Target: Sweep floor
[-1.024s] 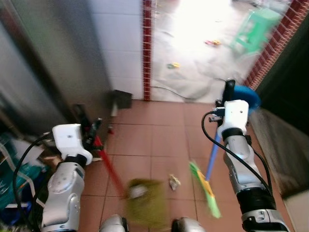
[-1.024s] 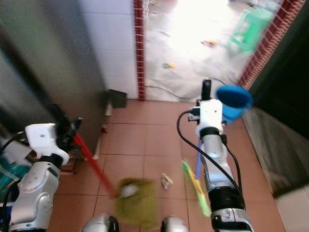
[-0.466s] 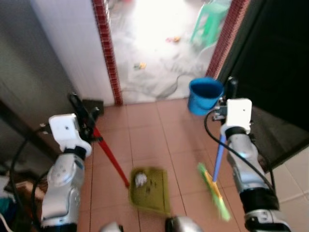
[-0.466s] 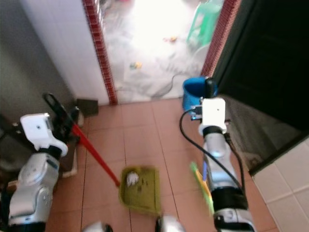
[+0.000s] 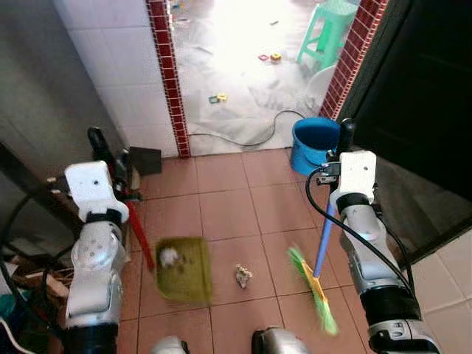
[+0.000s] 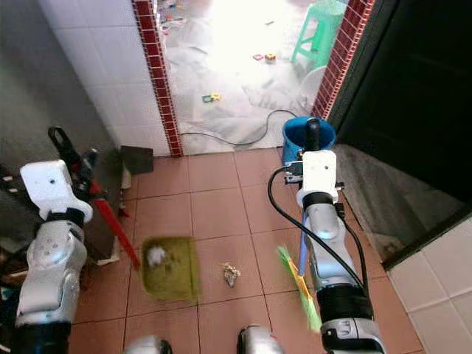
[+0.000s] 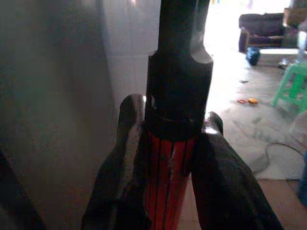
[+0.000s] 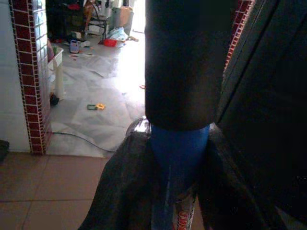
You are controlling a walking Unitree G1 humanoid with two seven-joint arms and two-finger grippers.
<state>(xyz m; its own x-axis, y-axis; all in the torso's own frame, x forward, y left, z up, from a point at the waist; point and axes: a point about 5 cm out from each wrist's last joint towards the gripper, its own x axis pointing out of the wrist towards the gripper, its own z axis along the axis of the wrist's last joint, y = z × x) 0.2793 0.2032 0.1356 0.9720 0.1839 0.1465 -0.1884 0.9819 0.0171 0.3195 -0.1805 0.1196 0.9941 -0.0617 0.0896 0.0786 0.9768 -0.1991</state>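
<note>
A blue bucket (image 5: 311, 143) stands by the brick doorway, a green stool (image 5: 330, 31) and black cable (image 5: 251, 137) beyond.

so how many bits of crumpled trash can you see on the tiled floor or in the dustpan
2. One white wad lies in the green dustpan, held by the left gripper. One scrap lies on the tiles between dustpan and green broom head. More may be hidden.

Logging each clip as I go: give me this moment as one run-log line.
left gripper: shut on dustpan handle | right gripper: shut on broom | dustpan: holds one scrap | crumpled scrap: on tiles between dustpan and broom
</note>
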